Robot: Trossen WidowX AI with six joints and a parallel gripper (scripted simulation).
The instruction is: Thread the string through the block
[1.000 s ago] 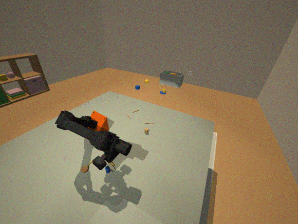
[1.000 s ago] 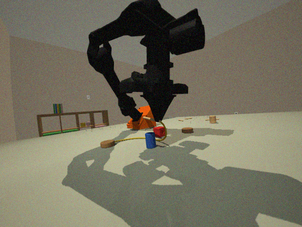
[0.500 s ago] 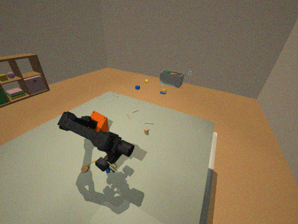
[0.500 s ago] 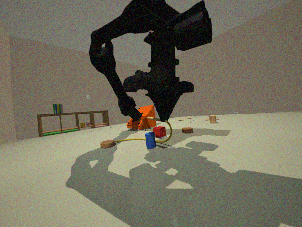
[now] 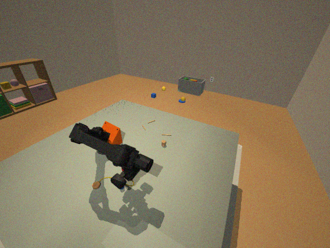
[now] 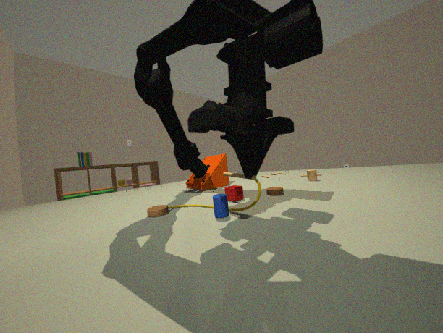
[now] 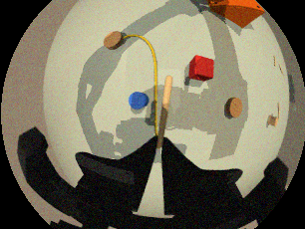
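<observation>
My gripper (image 6: 249,175) (image 7: 159,139) points down at the table and is shut on the thin wooden stick (image 6: 231,174) (image 7: 165,102), which it holds level a little above the table. The yellow string (image 6: 253,193) (image 7: 152,55) (image 5: 104,178) hangs from the stick and curves over the table to the round wooden button (image 6: 158,211) (image 7: 113,39) (image 5: 96,185). The orange wedge-shaped base of my arm stands on the table behind the gripper, apart from the stick. I cannot see the block's hole.
A blue cylinder (image 6: 220,205) (image 7: 139,101) and a red cube (image 6: 234,192) (image 7: 201,67) stand just below the gripper by the string. A second wooden disc (image 6: 275,190) (image 7: 233,107) lies beside them. A short wooden peg (image 5: 163,143) (image 6: 311,174) and loose sticks (image 5: 166,135) (image 5: 151,121) lie farther off.
</observation>
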